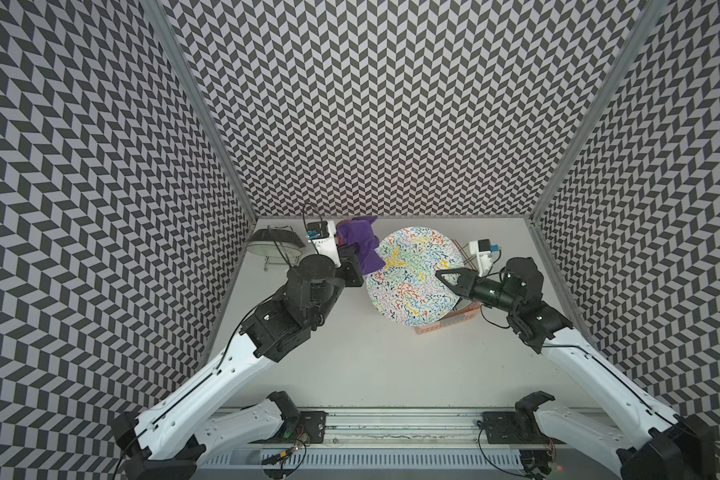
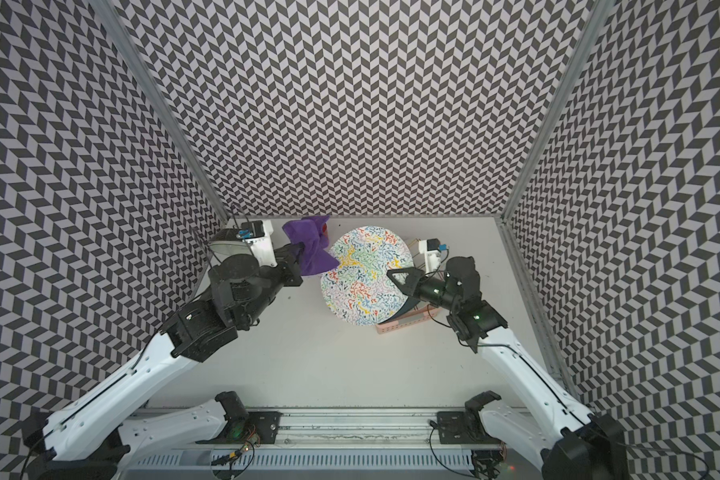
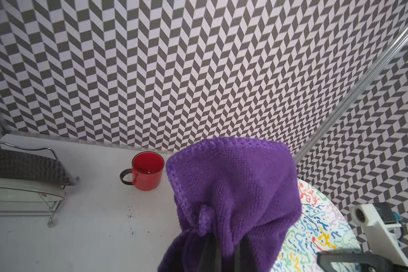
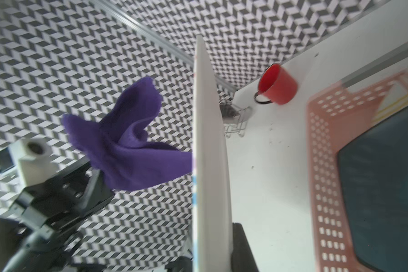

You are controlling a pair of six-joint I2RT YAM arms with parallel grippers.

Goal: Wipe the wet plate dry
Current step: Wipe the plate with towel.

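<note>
Left gripper (image 2: pixel 300 251): clamped on a bunched purple cloth (image 1: pixel 360 245), held above the table at upper centre of both top views. Left arm reaches up from lower left, wrist bent toward the plate.

Right gripper (image 1: pixel 447 279): pinched on the right rim of the plate (image 1: pixel 412 274). Arm comes in from lower right, forearm low, wrist level.

Plate: right of centre, lifted and tilted, squiggle-patterned face toward the camera, lower edge over a pink basket (image 1: pixel 445 326). Right wrist view shows it edge-on, with the cloth's tip meeting its patterned face.

Open room: bare table (image 1: pixel 371 365) across the whole lower half. Rack (image 1: pixel 273 241) sits in the upper-left corner; a red mug (image 3: pixel 147 170) stands by the back wall, behind the cloth.

Surface is pale grey with a few dark specks. Chevron walls (image 1: pixel 391 104) on three sides.
</note>
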